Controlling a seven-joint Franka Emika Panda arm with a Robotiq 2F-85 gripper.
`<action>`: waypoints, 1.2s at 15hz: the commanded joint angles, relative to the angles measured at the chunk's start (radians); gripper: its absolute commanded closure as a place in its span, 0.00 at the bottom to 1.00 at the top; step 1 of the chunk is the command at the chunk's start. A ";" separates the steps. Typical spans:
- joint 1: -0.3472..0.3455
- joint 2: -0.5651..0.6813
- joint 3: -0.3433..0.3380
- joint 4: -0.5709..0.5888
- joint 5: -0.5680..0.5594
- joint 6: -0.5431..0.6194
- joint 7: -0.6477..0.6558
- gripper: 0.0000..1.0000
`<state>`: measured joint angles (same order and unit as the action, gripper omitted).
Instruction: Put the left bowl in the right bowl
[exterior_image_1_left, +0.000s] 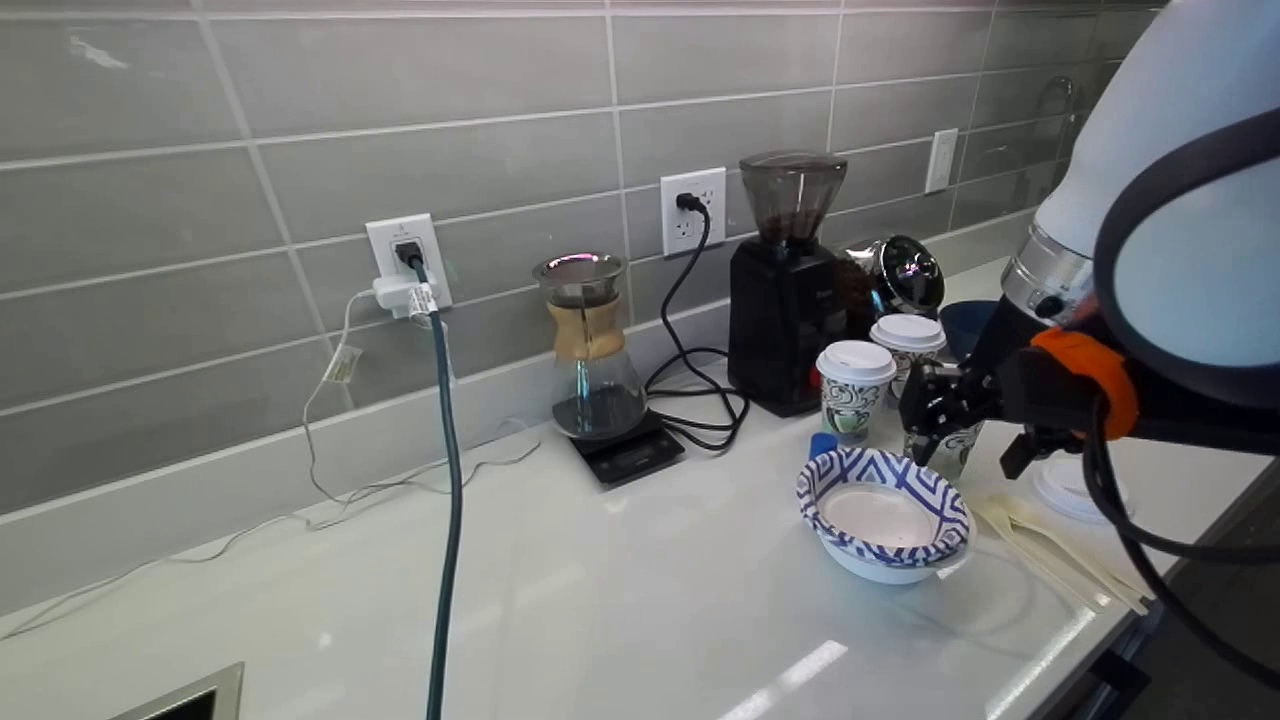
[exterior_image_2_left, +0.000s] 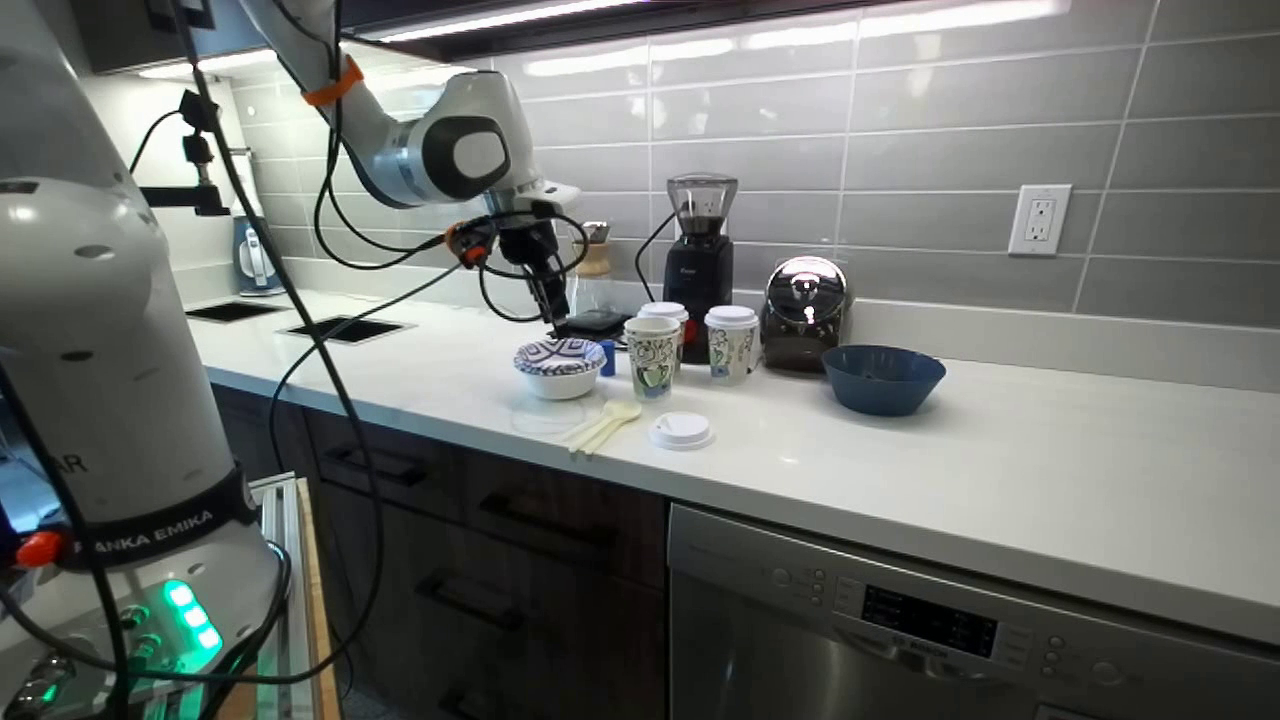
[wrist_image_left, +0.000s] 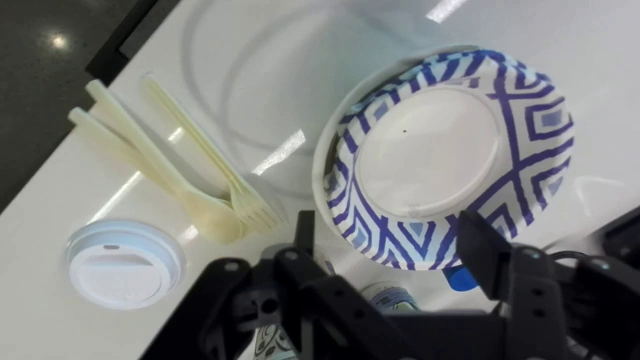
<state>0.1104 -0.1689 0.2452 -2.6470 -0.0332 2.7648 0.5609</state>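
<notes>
Blue-and-white chevrons ring the inner bowl (wrist_image_left: 430, 155), which sits a little askew inside the outer bowl (wrist_image_left: 319, 175); the latter's pale rim shows as a crescent along one side in the wrist view. Just above their edge hangs the gripper (wrist_image_left: 387, 222), its jaws apart, one tip overlapping the striped rim in that view; whether it touches, I cannot tell. On the bench (exterior_image_2_left: 1050, 450), a pale fork (wrist_image_left: 211, 157) lies just beside a pale spoon (wrist_image_left: 212, 217), near a flat white lid (wrist_image_left: 120, 277). A patterned cup (exterior_image_2_left: 652, 360) stands beside two lidded cups (exterior_image_2_left: 731, 350), with a dark blue bowl (exterior_image_2_left: 883, 380) past them and a black coffee grinder (exterior_image_2_left: 698, 275) behind.
</notes>
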 joint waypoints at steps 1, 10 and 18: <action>-0.050 -0.177 0.067 -0.028 -0.211 -0.184 0.081 0.00; -0.047 -0.192 0.075 -0.014 -0.211 -0.233 0.054 0.00; 0.045 -0.155 -0.098 0.074 0.056 -0.293 -0.343 0.00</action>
<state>0.0964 -0.3352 0.2370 -2.6388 -0.1289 2.5294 0.4083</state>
